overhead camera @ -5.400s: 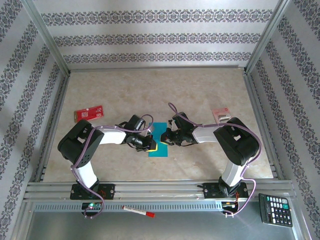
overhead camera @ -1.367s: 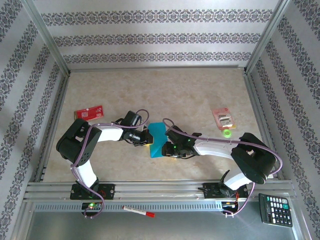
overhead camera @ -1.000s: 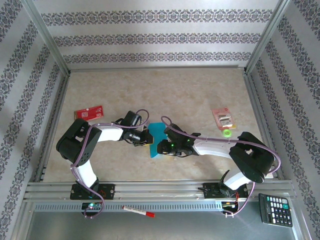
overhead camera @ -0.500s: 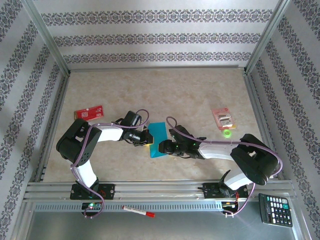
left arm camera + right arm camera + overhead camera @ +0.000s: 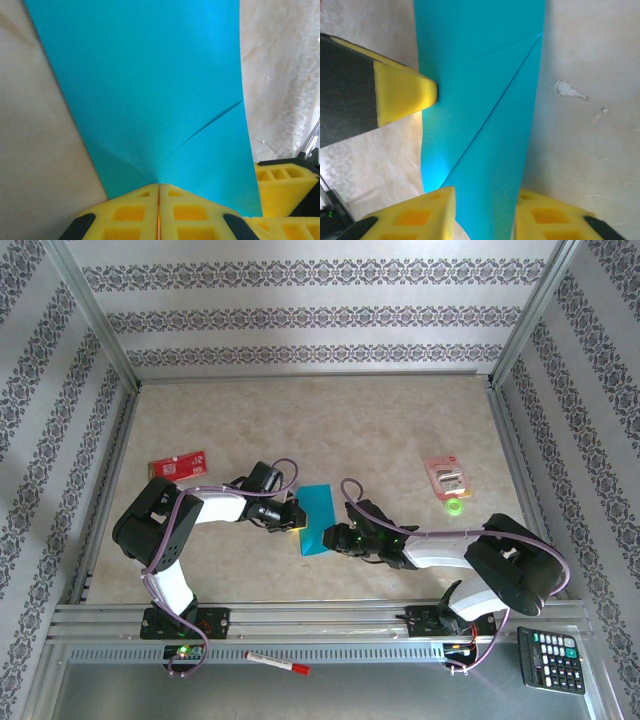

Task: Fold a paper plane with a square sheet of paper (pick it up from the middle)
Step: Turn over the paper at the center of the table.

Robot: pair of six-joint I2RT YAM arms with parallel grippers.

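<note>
The table [image 5: 400,420] is a pale marbled slab inside a metal frame with patterned walls. The 2 arms reach in low from its near edge, the left arm [image 5: 160,530] and the right arm [image 5: 500,560], and their grippers meet near the middle.

Between them lies the square sheet of paper [image 5: 315,510], teal and creased into a narrower shape, at the table's centre. In the left wrist view the sheet [image 5: 150,90] spreads away from the camera, with 1 diagonal fold line across it. The left gripper [image 5: 158,187] has its yellow jaws pressed together on the sheet's near edge. From above, this gripper [image 5: 293,521] sits at the sheet's left side.

The right gripper [image 5: 335,539] is at the sheet's near-right corner. In the right wrist view the right gripper [image 5: 485,197] has its jaws apart, with the narrow end of the sheet [image 5: 480,75] lying between them. I cannot tell whether the pads touch it.

A calculator [image 5: 551,659] lies on the metal ledge at the near right. A red-and-white card [image 5: 177,465] sits far left on the table. A pink packet [image 5: 444,474] sits at the right, its contents too small to make out. A red marker [image 5: 277,662] lies on the near ledge. A small green ring [image 5: 455,507] lies just near of the packet.
</note>
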